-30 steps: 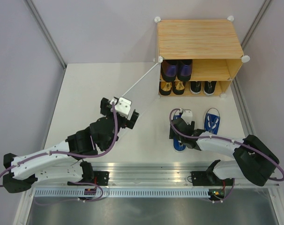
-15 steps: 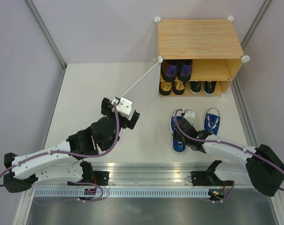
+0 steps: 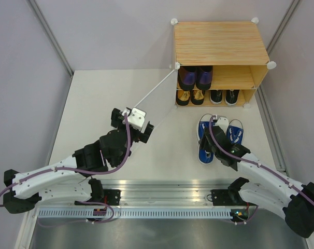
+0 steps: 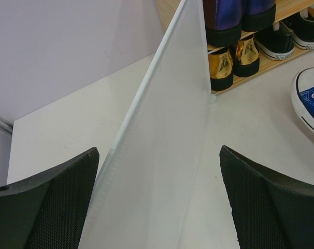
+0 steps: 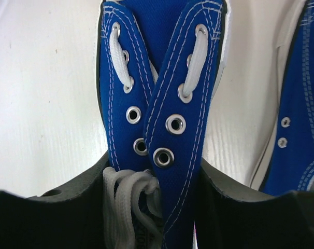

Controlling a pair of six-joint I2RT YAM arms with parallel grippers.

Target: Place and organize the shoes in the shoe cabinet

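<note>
Laces and eyelet flaps are seen squeezed over one another as the blue sneaker (image 5: 162, 104) is clamped across its upper by the right gripper (image 3: 209, 148), one dark finger (image 5: 63, 207) pressed into each side. The shoe is held above the white table (image 3: 95, 104) just in front of the shoe cabinet (image 3: 219, 44), white toe pointed at the shelves. Its mate (image 3: 233, 133) is laid just beside it on the right, untouched.

And the cabinet is crowded! The lower shelf is taken up from side to side: gold shoes (image 3: 190, 97) on the left, black shoes (image 3: 223, 96) on the right. On the upper shelf, purple dress shoes (image 3: 195, 77) are parked at the left, and bare wood is left showing to their right.

Out to the left, the white door panel (image 4: 162, 129) is swung wide open. Its free edge is straddled by the left gripper (image 4: 158, 154), jaws spread fully and nothing clenched.
</note>
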